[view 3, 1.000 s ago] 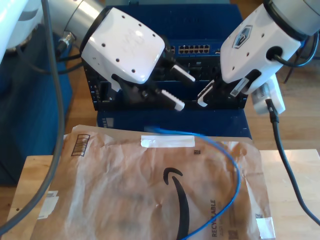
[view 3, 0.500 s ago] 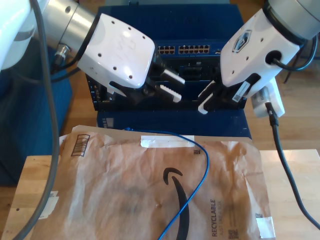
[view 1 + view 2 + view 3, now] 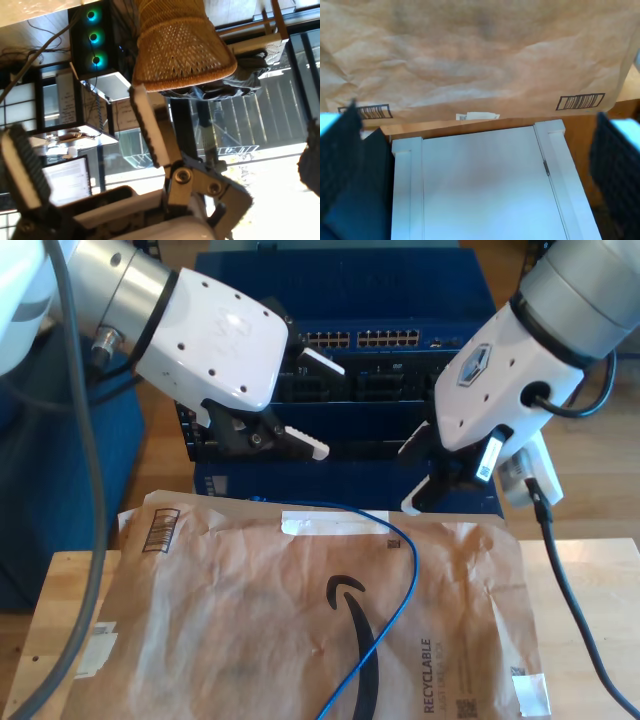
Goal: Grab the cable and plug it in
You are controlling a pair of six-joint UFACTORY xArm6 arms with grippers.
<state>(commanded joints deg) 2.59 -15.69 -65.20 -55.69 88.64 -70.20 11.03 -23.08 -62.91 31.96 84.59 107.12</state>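
Open envelope point(image 3: 230, 620) around cable point(image 3: 395, 590).

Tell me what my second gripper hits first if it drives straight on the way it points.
Probably the white panel lying between the open fingers of my second gripper, or the brown envelope beside it. Depth is unclear, so I can't say which comes first.

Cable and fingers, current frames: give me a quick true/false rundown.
1. The cable lies on the brown envelope, with no fingers on it. True.
2. The cable is black. False: it is bright blue.
3. My second gripper has its fingers shut. False: they stand wide apart with nothing between them.
4. My first gripper is open. True.
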